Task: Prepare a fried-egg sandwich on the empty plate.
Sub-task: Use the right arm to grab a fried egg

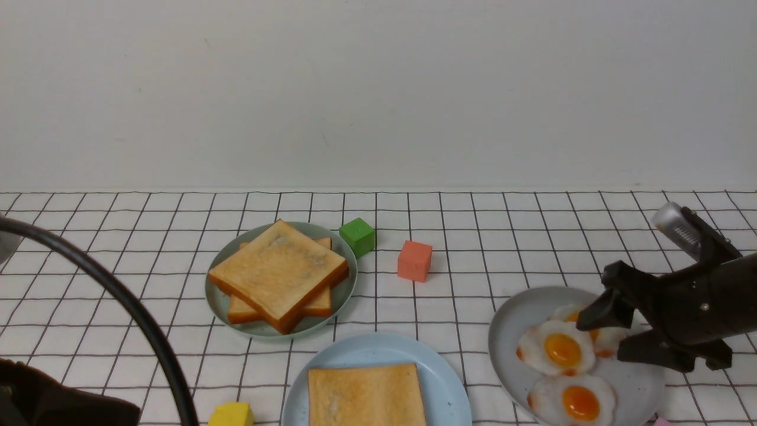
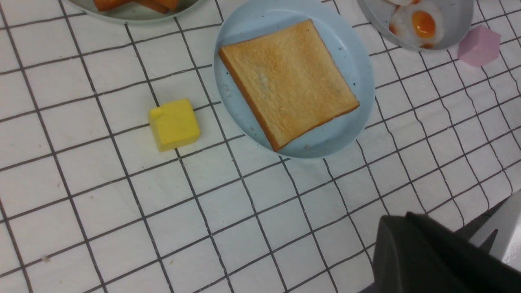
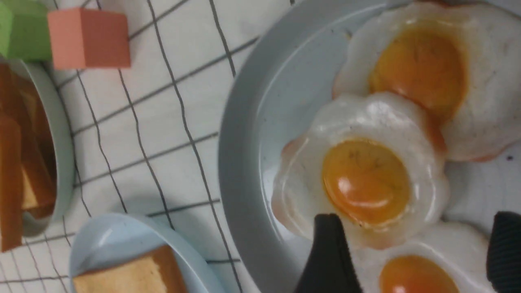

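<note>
The pale-blue plate (image 1: 378, 355) sits front centre with one toast slice (image 1: 365, 395) on it; both show in the left wrist view, plate (image 2: 350, 53) and toast (image 2: 287, 81). A pale-green plate (image 1: 220, 299) holds stacked toast slices (image 1: 278, 273). A speckled grey plate (image 1: 520, 313) at the right holds three fried eggs; the middle egg (image 1: 559, 349) also shows in the right wrist view (image 3: 366, 179). My right gripper (image 1: 600, 338) is open and empty just above the eggs, also in its wrist view (image 3: 415, 232). My left gripper (image 2: 397, 217) is shut, empty, over bare cloth near the front edge.
A green cube (image 1: 357, 236) and a coral cube (image 1: 414, 260) stand behind the plates. A yellow cube (image 1: 232, 414) lies left of the blue plate. A pink cube (image 2: 479, 45) sits beside the grey plate. A black cable (image 1: 118, 296) arcs across the left.
</note>
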`<state>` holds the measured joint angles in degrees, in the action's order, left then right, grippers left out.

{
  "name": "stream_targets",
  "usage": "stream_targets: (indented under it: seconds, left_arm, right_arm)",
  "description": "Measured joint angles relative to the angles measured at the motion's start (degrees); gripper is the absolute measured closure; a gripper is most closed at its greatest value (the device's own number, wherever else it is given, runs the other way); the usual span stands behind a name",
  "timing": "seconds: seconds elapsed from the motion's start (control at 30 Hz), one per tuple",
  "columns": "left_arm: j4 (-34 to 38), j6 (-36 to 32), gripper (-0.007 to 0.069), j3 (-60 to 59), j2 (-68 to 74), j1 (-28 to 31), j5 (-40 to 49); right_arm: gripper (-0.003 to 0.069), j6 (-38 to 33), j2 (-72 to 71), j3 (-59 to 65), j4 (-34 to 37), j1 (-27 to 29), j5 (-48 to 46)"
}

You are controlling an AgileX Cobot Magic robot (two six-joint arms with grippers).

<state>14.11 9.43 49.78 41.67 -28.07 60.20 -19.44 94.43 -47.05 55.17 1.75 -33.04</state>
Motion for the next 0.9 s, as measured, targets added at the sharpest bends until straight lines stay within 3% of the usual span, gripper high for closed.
stream_targets:
  seconds: [0.63, 0.73, 0.77, 0.8, 0.83, 0.87, 0.9]
  left_arm:
    - [1.24, 0.17, 0.0587, -0.07, 0.0, 0.0, 0.07]
    - [1.24, 0.17, 0.0585, -0.07, 0.0, 0.0, 0.07]
    - [1.24, 0.17, 0.0585, -0.07, 0.0, 0.0, 0.07]
    - [1.24, 0.17, 0.0585, -0.07, 0.0, 0.0, 0.07]
    - [1.24, 0.17, 0.0585, -0.07, 0.0, 0.0, 0.07]
    - [1.24, 0.17, 0.0585, -0.07, 0.0, 0.0, 0.07]
    - [1.24, 0.17, 0.0585, -0.07, 0.0, 0.0, 0.07]
  right_arm:
    - [0.0199, -9.5, 9.41, -0.38, 15.65, 0.0, 1.0]
    - [0.026, -10.23, 9.69, -0.45, 15.7, 0.0, 0.93]
    - [0.034, -10.47, 9.89, -0.45, 15.57, 0.0, 0.97]
    - [0.035, -10.48, 9.98, -0.45, 15.57, 0.0, 0.97]
    - [0.0454, -10.48, 10.15, -0.45, 15.57, 0.0, 1.09]
    - [0.0466, -10.48, 10.2, -0.45, 15.57, 0.0, 1.09]
    - [0.055, -10.48, 10.21, -0.45, 15.41, 0.0, 0.95]
